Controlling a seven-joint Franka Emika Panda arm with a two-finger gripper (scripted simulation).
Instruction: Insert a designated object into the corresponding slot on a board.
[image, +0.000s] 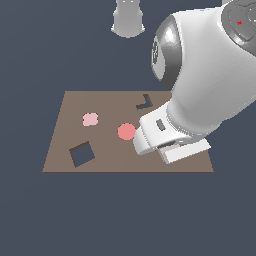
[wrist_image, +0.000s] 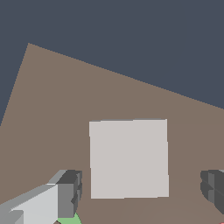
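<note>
In the wrist view the light grey flat square block (wrist_image: 129, 158) lies flat on the brown board (wrist_image: 65, 109). My gripper (wrist_image: 140, 190) is open over it, with one dark finger (wrist_image: 68, 194) on each side and clear of its edges. How high the fingers stand above it I cannot tell. In the exterior view the arm's white hand (image: 160, 134) hangs over the board's (image: 65, 115) right part and hides the block. The dark diamond-turned square slot (image: 81, 154) sits near the board's front left corner, well apart from the hand.
A red disc (image: 126, 131) lies on the board just left of the hand. A pink lobed piece (image: 90, 119) lies further left. A small dark L-shaped cut-out (image: 144, 102) is at the back. A green sliver (wrist_image: 70, 218) shows beside one finger.
</note>
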